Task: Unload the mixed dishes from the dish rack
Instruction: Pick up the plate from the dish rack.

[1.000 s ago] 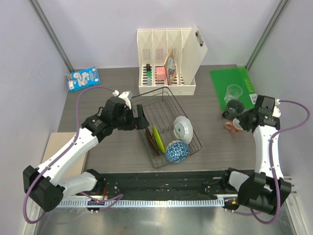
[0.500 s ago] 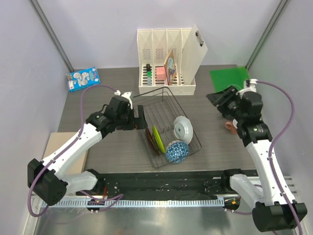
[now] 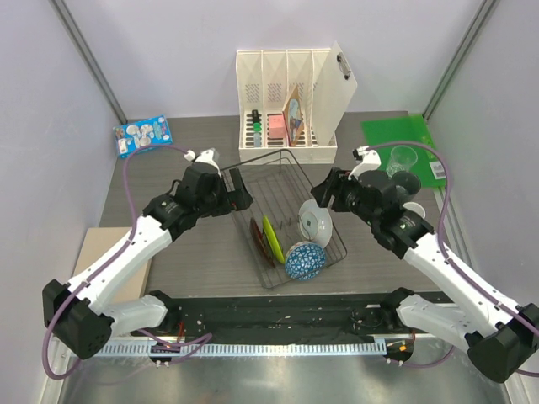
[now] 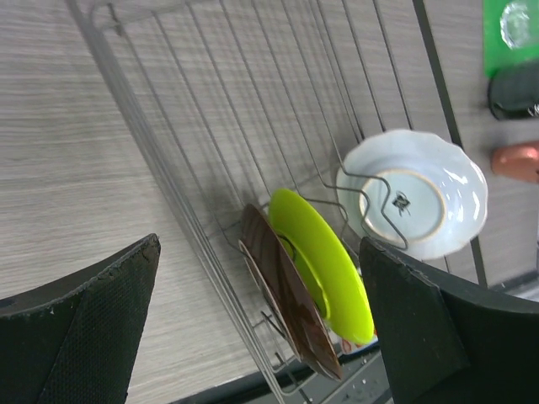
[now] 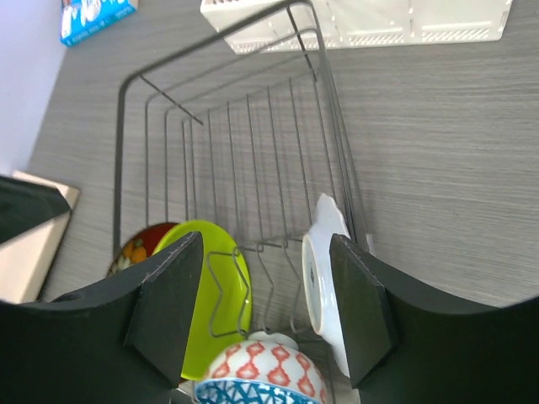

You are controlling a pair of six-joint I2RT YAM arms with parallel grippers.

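The left gripper [image 3: 240,197] hangs with its jaws spread wide and nothing between them, at the left rim of the dish rack [image 3: 283,192]. In its wrist view the lime-green plate [image 4: 324,261] stands on edge straight ahead, between the two fingers. The red floral plate [image 4: 282,303] leans close against that plate's near face and is mostly in view, but its pattern is hard to make out. The white plate [image 4: 413,194] stands beyond the right finger, behind a bent prong. At that view's right edge the clear glass [image 4: 518,21], dark grey mug [image 4: 514,88] and pink mug [image 4: 515,160] are all cut off. From above, the right arm covers the pink mug. The right gripper [image 3: 325,192] is partly open and empty, above the rack's right rim. Below its right finger the white plate shows only edge-on, and the blue patterned bowl [image 5: 261,374] under its fingers is cropped by the frame's bottom.
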